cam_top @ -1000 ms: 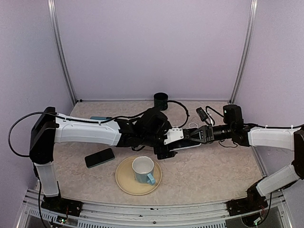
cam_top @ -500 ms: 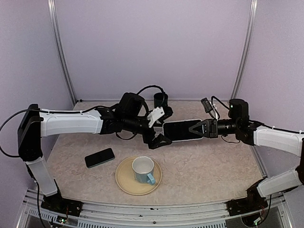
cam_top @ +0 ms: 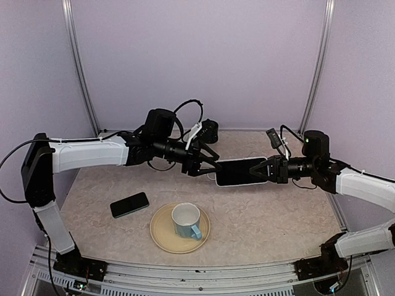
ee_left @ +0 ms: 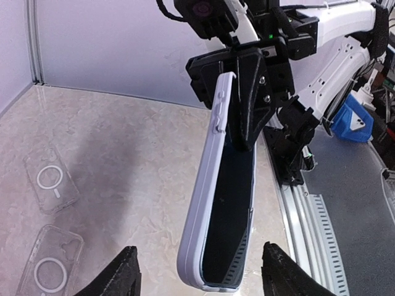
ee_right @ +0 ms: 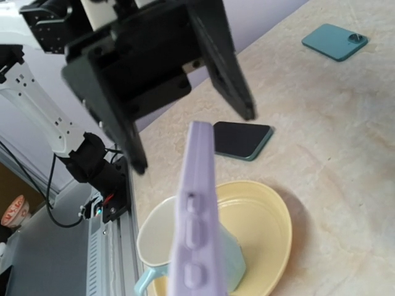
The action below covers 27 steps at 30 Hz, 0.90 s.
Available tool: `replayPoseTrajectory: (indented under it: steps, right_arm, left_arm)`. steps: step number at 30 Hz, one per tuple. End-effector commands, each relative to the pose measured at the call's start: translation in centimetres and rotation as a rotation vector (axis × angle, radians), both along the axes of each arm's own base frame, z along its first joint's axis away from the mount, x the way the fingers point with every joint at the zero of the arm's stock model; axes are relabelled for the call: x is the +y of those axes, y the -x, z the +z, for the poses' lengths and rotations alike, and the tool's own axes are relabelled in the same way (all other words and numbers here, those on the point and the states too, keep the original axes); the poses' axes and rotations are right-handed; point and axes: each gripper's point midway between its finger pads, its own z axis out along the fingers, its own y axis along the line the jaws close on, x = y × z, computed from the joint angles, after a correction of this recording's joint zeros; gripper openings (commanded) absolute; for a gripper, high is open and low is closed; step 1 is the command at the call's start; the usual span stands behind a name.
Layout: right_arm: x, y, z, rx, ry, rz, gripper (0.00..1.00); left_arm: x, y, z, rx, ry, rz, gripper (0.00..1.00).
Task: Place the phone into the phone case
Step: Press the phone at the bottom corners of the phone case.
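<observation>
Phone, lilac frame with dark glossy screen, held in the air over the middle of the table [cam_top: 278, 216], dark face up, its 3 o'clock end clamped tight in the right gripper [cam_top: 265, 171]; left gripper [cam_top: 208, 165] at its 9 o'clock end, fingers spread either side with gaps, gripping nothing. Another phone, dark slab, flat on the table at 8 o'clock, near a yellow plate [cam_top: 162, 239] bearing a mug [cam_top: 185, 219]. Judged handling: phone light, stiff, slick-faced and breakable, best pinched across its long edges; case light, rim slightly yielding, best held by one end.
</observation>
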Motion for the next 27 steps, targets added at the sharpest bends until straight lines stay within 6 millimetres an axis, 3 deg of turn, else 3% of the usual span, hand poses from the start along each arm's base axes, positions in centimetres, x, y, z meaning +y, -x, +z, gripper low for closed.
replayPoseTrajectory:
  steps: [1,8,10,12,14,18,22,27]
  right_arm:
    - [0.0,0.1,1.4,-0.077,-0.026,0.004,0.00]
    - [-0.1,0.0,1.4,-0.082,-0.022,-0.002,0.00]
    - [-0.1,-0.1,1.4,-0.083,-0.021,-0.004,0.00]
    - [-0.1,-0.1,1.5,-0.083,-0.022,-0.003,0.00]
    - [0.0,-0.1,1.6,-0.082,-0.022,-0.002,0.00]
    - [0.0,-0.1,1.7,-0.083,-0.024,-0.001,0.00]
    - [0.0,-0.1,1.7,-0.085,-0.025,0.002,0.00]
    - [0.0,-0.1,1.5,-0.082,-0.021,0.003,0.00]
  left_arm:
    - [-0.6,0.5,1.8,0.044,0.046,-0.071,0.56]
    - [-0.5,0.3,1.3,0.075,0.030,-0.077,0.16]
    - [-0.5,0.3,1.2,0.079,0.029,-0.077,0.15]
    - [-0.3,0.3,1.1,0.087,0.019,-0.077,0.30]
    - [-0.2,0.4,0.9,0.093,0.008,-0.077,0.38]
    - [-0.1,0.5,0.3,0.104,-0.009,-0.080,0.41]
    - [-0.3,0.5,0.1,0.113,-0.012,-0.086,0.29]
    - [-0.5,0.3,-0.2,0.120,-0.018,-0.091,0.00]
